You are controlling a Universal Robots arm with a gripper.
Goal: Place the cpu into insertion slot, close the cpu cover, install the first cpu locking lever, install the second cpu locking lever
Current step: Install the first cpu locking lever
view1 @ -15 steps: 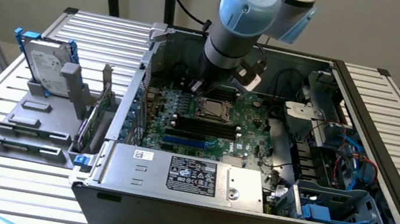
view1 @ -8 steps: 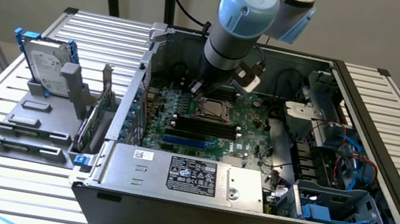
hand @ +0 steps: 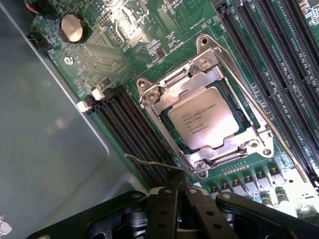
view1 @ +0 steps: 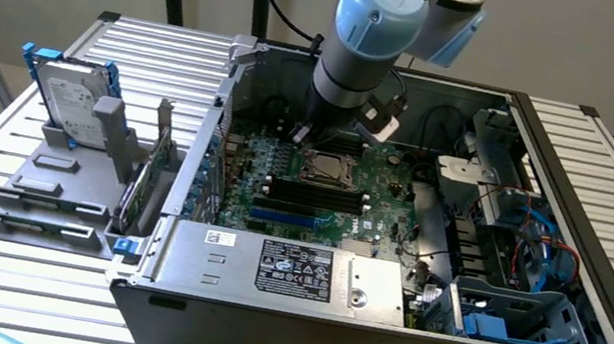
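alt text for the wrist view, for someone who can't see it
A cpu lies on a green board with the silvery cover down around it. The black gripper is nearest a thin wire lever beside black memory slots.

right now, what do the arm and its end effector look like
The arm has a dark grey tube and rounded pale blue joint caps, one bearing a faint logo. A black cable loops down beside it. The end effector is black: angular bars dotted with small round screw heads.
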